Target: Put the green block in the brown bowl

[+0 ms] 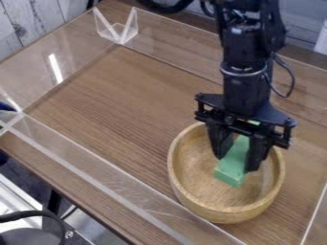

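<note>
The green block (235, 163) is sitting within the rim of the brown wooden bowl (205, 186), its upper end reaching up between the fingers of the black claw (238, 148). The claw is gripping the block, its fingers closing on the block's sides, and the block is tilting slightly. Whether its lower end is touching the bottom of the bowl is hard to tell. The black robot arm (247, 62) is coming down over the far side of the bowl. The bowl is resting on the brown wooden surface (121, 105). Black cables (38, 214) are curving at the lower left, well apart from the bowl, and a clear plastic piece (115, 26) is standing beyond the bowl, toward the upper left.
</note>
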